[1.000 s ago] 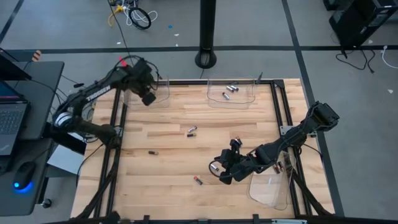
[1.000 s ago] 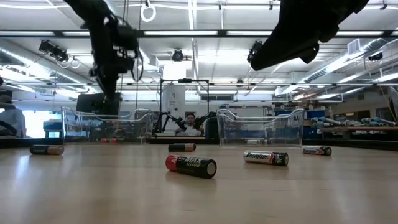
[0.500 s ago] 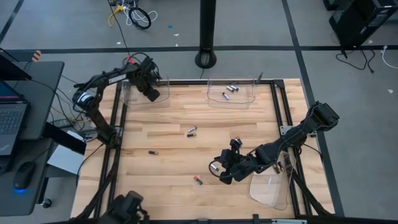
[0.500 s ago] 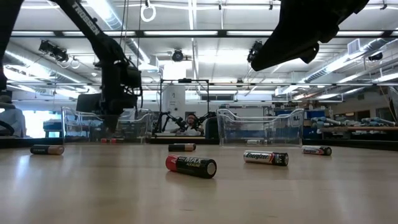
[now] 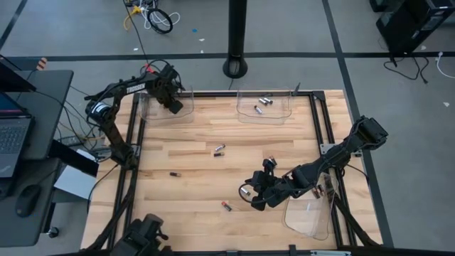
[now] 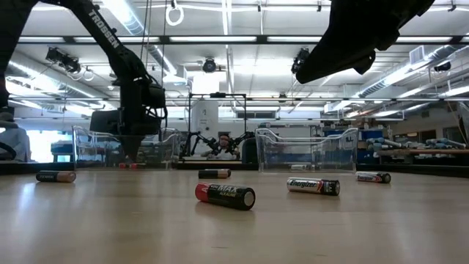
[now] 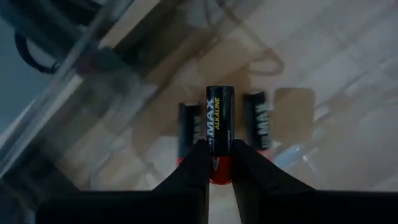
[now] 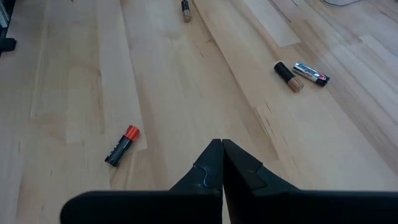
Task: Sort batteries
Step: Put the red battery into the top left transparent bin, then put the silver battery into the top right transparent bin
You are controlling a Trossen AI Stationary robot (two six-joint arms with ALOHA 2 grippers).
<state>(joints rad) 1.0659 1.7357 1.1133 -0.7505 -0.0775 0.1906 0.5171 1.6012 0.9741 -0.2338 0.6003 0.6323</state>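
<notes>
My left gripper (image 5: 173, 102) hangs over the far-left clear tray (image 5: 153, 112), shut on a black-and-red battery (image 7: 219, 118). Two more dark batteries (image 7: 188, 130) (image 7: 258, 127) lie on that tray's floor below it. My right gripper (image 5: 250, 196) hovers shut and empty above the near right part of the table. Loose batteries lie on the wood: a red-and-black one (image 8: 121, 146) (image 5: 227, 206), a pair (image 5: 220, 149), and singles (image 5: 173, 173) (image 5: 271, 158). The low view shows several lying on their sides, one red-and-black in front (image 6: 225, 196). My left gripper pinches the black-and-red battery at its red end (image 7: 217, 169) between the two fingertips. The fingers come from above, pointing down into the tray. The battery lies along the fingers and sticks out beyond them, black end (image 7: 219, 93) foremost, lifted clear of the tray floor.
A second clear tray (image 5: 245, 114) at the far middle edge holds silver batteries (image 5: 263, 104). A third clear tray (image 5: 309, 217) sits at the near right corner, beside my right arm. A dark metal frame (image 5: 316, 121) borders the table. A person (image 6: 222, 144) sits far behind the table.
My left gripper has moved toward the far edge and come down over the far-left tray, carrying the battery with it; its arm has swung round behind it. The right arm and the loose batteries have kept still.
</notes>
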